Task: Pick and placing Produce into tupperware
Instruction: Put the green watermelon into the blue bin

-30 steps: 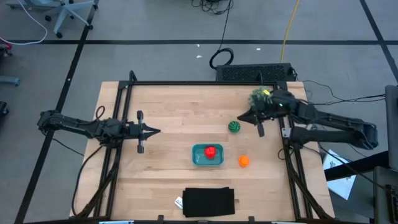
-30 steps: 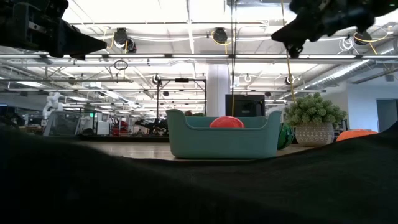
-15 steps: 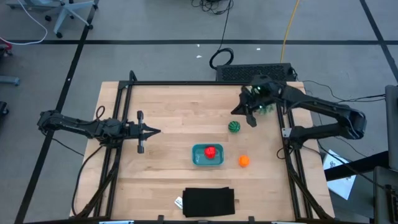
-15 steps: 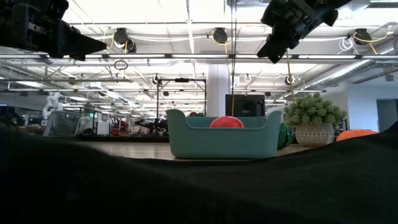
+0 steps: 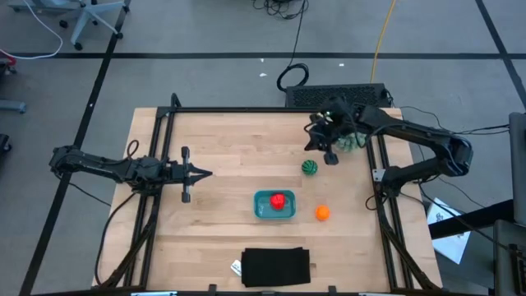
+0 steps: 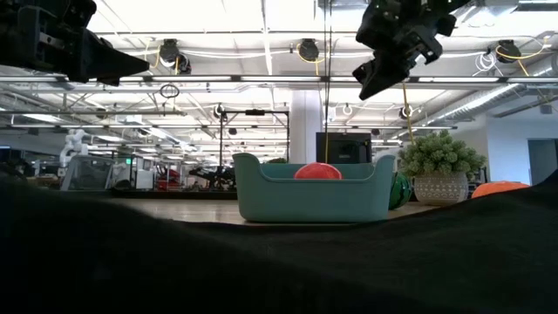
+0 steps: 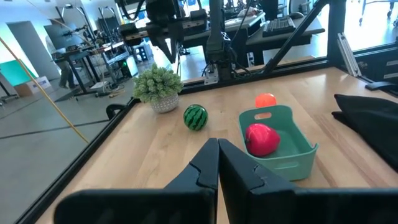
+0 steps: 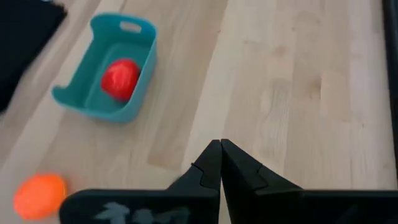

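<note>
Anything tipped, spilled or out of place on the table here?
Nothing stands out. The teal container sits upright with the red piece inside; the striped green ball and orange ball rest on the table, and the small plant pot stands upright.

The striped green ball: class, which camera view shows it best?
The left wrist view: the striped green ball shows whole, stripes clear, beside the tub. The high view shows it small; the low view, only a sliver; the right wrist view, nothing.
</note>
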You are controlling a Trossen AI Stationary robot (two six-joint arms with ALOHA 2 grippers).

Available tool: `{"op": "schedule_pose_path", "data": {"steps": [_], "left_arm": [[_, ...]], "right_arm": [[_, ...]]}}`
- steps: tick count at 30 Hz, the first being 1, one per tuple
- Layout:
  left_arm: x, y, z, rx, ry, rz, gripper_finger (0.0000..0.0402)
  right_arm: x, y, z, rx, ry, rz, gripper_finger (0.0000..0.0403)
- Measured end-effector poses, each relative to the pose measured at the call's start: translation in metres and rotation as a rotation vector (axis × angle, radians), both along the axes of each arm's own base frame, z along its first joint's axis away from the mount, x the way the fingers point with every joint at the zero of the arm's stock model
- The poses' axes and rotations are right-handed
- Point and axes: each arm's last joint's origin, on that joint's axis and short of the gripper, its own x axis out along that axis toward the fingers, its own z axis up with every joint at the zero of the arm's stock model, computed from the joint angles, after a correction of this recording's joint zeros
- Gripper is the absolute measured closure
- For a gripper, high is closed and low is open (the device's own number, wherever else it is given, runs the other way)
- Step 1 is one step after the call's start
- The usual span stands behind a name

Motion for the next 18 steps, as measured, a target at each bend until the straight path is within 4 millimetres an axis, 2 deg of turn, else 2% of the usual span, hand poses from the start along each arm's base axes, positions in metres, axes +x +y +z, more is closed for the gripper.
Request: {"op": "schedule_pose_path", "data": {"steps": [11, 14, 18], "left_arm": [[0.000, 0.000, -0.002, -0.005, 0.024, 0.001, 0.0387], [0.000, 0.000, -0.003, -0.004, 0.027, 0.001, 0.0387], [0.000, 0.000, -0.003, -0.004, 0.028, 0.001, 0.0387]], "right_arm": [[-0.004, 0.009, -0.004, -0.223, 0.106, 0.139, 0.0393], [-0.003, 0.012, -0.004, -0.232, 0.107, 0.163, 0.0365], [-0.002, 0.013, -0.004, -0.240, 0.101, 0.168, 0.0308]]}}
